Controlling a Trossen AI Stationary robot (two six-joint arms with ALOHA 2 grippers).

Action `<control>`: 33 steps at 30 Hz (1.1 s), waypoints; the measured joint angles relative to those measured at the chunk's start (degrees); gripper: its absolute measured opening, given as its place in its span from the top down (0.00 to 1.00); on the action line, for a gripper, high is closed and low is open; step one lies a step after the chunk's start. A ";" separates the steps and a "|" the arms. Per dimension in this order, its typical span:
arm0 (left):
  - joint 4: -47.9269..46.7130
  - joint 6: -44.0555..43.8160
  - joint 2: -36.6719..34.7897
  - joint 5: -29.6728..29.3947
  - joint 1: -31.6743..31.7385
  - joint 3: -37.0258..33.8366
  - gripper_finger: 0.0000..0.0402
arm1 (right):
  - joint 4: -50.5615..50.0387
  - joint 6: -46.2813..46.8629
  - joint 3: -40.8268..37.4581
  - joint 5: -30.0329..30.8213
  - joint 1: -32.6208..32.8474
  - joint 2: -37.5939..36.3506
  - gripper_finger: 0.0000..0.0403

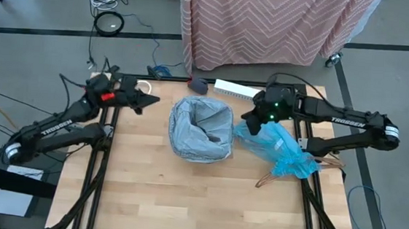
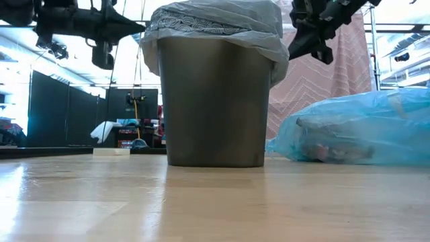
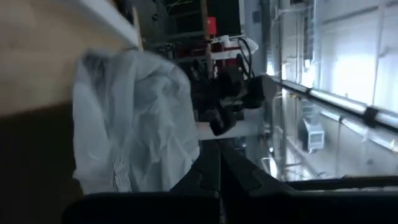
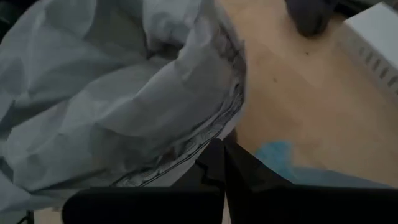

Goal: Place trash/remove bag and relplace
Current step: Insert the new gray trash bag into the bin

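Observation:
The small dark bin [image 1: 202,130] stands upright at mid-table [image 2: 215,101]. A pale grey translucent bag [image 1: 188,131] lines it, its rim folded over the top [image 2: 215,20]. The blue bag [image 1: 283,151] lies on its side on the table right of the bin [image 2: 363,131]. Dim brownish and reddish trash [image 2: 322,151] shows through its wall. My left gripper [image 1: 147,100] is shut in the air left of the bin [image 3: 219,168]. My right gripper [image 1: 250,122] is shut, raised at rim height just right of the bin and over the blue bag's near end [image 4: 222,163].
A white box [image 1: 236,90] and a dark lump [image 1: 198,85] lie at the table's far edge behind the bin. A thin copper-coloured loop [image 1: 265,181] lies by the blue bag. A pink chevron cloth [image 1: 270,24] hangs beyond the far edge. Bare wood [image 1: 183,200] spans the near half.

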 joint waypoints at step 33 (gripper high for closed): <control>10.54 5.45 26.66 -14.99 -22.38 -2.18 1.00 | 17.72 2.52 -11.28 -2.83 0.48 2.21 1.00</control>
